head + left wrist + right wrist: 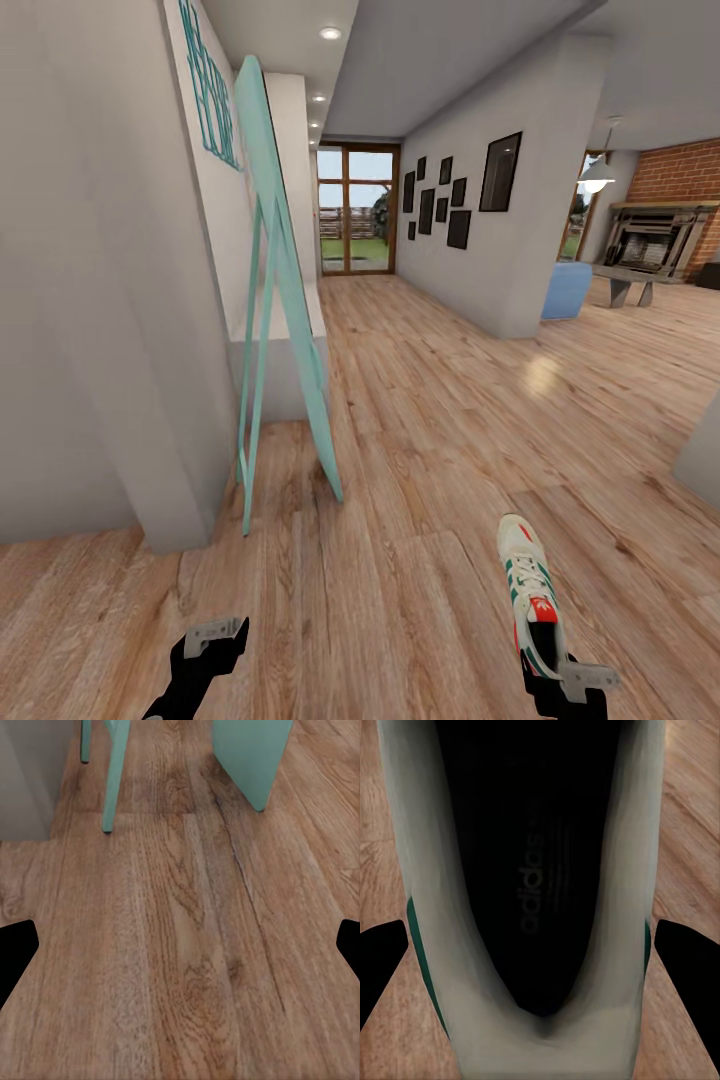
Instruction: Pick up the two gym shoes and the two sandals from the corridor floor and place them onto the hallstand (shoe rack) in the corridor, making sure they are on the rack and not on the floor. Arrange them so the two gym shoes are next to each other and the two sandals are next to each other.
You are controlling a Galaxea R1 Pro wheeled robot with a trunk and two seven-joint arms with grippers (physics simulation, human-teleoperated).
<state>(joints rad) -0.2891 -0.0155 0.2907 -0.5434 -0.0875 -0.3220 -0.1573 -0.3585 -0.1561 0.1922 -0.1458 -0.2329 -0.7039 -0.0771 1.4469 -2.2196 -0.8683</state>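
One gym shoe, white with green stripes and a red tongue patch, points away from me over the corridor floor. My right gripper is shut on its heel end. In the right wrist view the shoe's dark opening lies between the two fingertips, which press on its sides. My left gripper is open and holds nothing, with bare planks under it. The second gym shoe and the sandals are out of view.
A mint-green board on thin legs leans by the grey wall corner at left; its feet stand just ahead of my left gripper. Behind it sits a low pale-grey unit. The corridor runs to a glass door.
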